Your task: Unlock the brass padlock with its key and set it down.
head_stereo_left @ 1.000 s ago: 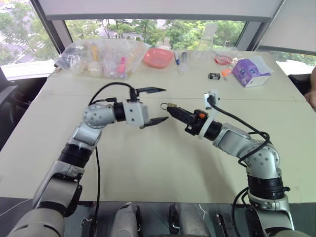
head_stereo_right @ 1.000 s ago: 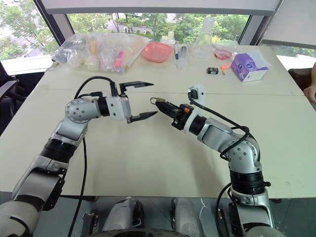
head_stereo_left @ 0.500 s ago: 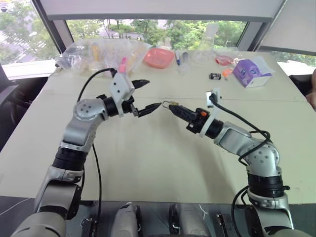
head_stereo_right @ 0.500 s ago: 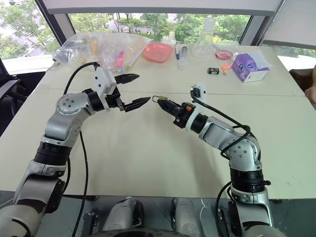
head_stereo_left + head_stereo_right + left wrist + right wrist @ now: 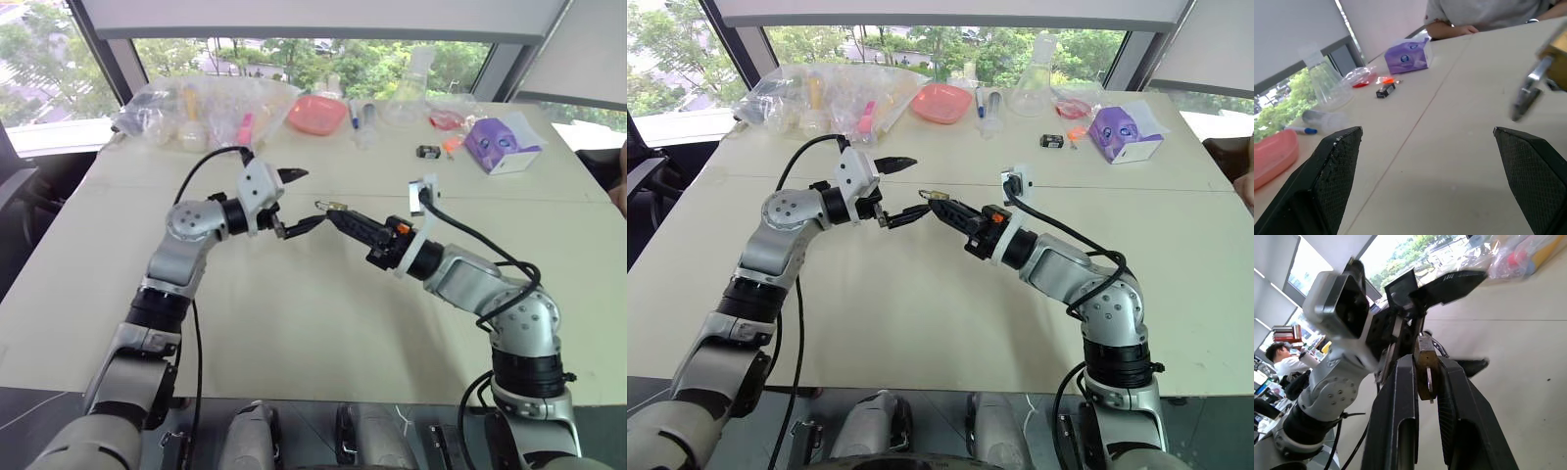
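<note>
My right gripper (image 5: 333,214) is shut on the brass padlock (image 5: 338,207), holding it above the middle of the table (image 5: 294,323). The padlock's thin silvery shackle (image 5: 321,205) points at my left gripper (image 5: 302,201). In the right wrist view the brass body (image 5: 1426,357) sits clamped between the two black fingers (image 5: 1403,382). My left gripper is open, one finger above and one below, just short of the shackle. In the left wrist view the padlock (image 5: 1556,51) hangs off to one side of the open fingers (image 5: 1334,161). I cannot make out the key.
Along the far edge lie a clear bag of items (image 5: 206,108), a pink bowl (image 5: 316,113), a glass flask (image 5: 404,93), a small black-and-white gadget (image 5: 425,151) and a purple box (image 5: 500,142). A person's arm (image 5: 619,186) rests at the right edge.
My left arm has drawn back slightly and its wrist has rolled; its open fingers now stand right at the shackle. The right gripper still holds the padlock in about the same place.
</note>
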`<state>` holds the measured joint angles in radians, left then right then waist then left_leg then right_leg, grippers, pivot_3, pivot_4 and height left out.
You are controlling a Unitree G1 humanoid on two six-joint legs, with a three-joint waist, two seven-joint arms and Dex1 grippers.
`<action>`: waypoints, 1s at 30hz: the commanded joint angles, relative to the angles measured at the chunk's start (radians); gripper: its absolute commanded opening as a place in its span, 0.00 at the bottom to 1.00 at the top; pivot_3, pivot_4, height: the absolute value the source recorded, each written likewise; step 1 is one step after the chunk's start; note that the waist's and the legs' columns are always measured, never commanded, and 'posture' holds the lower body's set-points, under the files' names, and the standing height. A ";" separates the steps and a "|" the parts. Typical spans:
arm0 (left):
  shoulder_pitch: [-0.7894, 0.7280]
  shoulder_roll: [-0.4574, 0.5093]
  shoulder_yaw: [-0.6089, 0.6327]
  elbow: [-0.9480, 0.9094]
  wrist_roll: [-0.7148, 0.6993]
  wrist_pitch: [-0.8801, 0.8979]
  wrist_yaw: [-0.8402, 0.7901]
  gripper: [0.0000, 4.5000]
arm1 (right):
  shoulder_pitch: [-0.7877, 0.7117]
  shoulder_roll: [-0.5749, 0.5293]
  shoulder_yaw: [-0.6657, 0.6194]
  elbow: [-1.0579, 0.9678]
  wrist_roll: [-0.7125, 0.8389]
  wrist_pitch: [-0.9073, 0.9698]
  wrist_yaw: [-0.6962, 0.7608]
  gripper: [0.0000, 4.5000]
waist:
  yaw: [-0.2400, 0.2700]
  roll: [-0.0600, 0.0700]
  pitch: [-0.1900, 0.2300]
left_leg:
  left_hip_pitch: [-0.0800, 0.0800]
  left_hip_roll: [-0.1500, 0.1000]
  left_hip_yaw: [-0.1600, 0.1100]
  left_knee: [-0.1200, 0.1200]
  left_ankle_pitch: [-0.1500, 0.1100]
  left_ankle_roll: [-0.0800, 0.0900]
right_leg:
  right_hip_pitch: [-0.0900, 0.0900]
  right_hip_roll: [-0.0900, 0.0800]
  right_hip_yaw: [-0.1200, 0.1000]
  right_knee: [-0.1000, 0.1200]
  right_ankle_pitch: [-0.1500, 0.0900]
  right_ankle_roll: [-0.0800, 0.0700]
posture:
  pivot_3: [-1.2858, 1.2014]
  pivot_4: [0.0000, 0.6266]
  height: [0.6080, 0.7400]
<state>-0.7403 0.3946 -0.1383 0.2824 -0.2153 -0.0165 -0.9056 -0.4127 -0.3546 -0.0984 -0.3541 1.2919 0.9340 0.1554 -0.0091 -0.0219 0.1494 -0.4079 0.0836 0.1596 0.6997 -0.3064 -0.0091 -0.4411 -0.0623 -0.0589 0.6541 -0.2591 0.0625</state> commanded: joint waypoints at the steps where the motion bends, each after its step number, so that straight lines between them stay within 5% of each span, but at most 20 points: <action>1: -0.060 -0.030 0.043 -0.018 -0.026 0.004 0.027 0.99 | 0.004 -0.006 -0.010 -0.044 0.025 0.004 0.005 0.01 | -0.001 0.000 0.000 | 0.000 0.000 0.000 0.000 0.000 0.000 | 0.000 0.000 0.000 0.000 0.000 0.000 | 0.52 0.24 1.00; 17: 0.018 0.060 0.099 -0.036 -0.002 0.162 0.091 0.99 | -0.005 -0.007 -0.043 0.049 0.015 0.014 -0.059 0.01 | -0.003 0.000 0.000 | 0.000 0.000 -0.001 0.000 0.000 0.000 | 0.000 0.000 0.000 0.000 0.000 0.000 | 0.52 0.24 1.00; 28: 0.287 0.227 0.129 -0.451 -0.248 0.552 -0.064 0.99 | -0.112 0.058 -0.089 0.442 0.024 0.170 -0.280 0.01 | -0.002 0.001 0.001 | 0.000 0.001 -0.001 -0.001 0.000 0.000 | -0.001 0.000 0.001 0.000 0.000 0.000 | 0.52 0.24 1.00; 30: 0.304 0.229 0.133 -0.473 -0.248 0.564 -0.048 1.00 | -0.128 0.045 -0.059 0.464 -0.039 0.190 -0.283 0.23 | -0.003 0.001 0.001 | 0.000 0.000 -0.001 -0.001 0.000 0.000 | -0.001 -0.001 0.001 0.000 0.000 0.000 | 0.52 0.24 1.00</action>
<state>-0.4529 0.6126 -0.0274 -0.1298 -0.4478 0.5319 -0.9743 -0.5009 -0.2965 -0.1653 0.0945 1.3073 1.0977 -0.1212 -0.0123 -0.0210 0.1500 -0.4078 0.0840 0.1588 0.6990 -0.3062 -0.0095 -0.4418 -0.0630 -0.0581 0.6544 -0.2591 0.0624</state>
